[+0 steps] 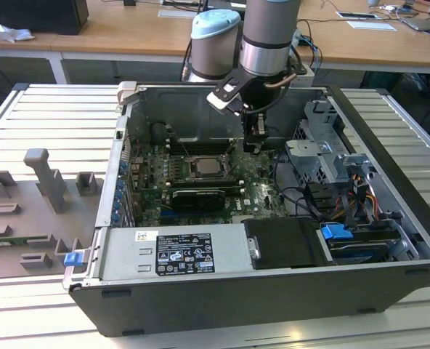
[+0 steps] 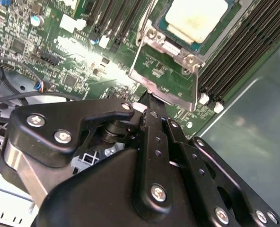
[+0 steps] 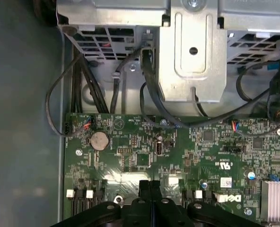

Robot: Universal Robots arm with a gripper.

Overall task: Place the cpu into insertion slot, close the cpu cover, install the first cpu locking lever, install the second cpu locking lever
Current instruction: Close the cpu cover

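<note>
Nearest us, low in the exterior view, stands the front wall of the open dark grey metal computer case [image 1: 222, 309], with a silvery box-shaped power supply [image 1: 128, 254] just behind it. The case lies on a pale grey ribbed metal table [image 1: 48, 109]. Grey plastic fixture blocks [image 1: 44, 182] sit on the table toward the exterior view's left. Light wooden desks [image 1: 128, 33] run across the top of that view.

The black gripper [image 1: 253, 144] reaches into the case from the upper middle, over the green motherboard [image 1: 262, 193]. In both wrist views we see its fingers [image 2: 155, 116] [image 3: 144, 187] pressed together.

The small square cpu with a silvery-grey top [image 1: 204, 166] sits in the insertion slot [image 1: 216, 174] at the board's centre, near the gripper. The thin silvery metal cpu cover [image 2: 168, 47] borders it.
</note>
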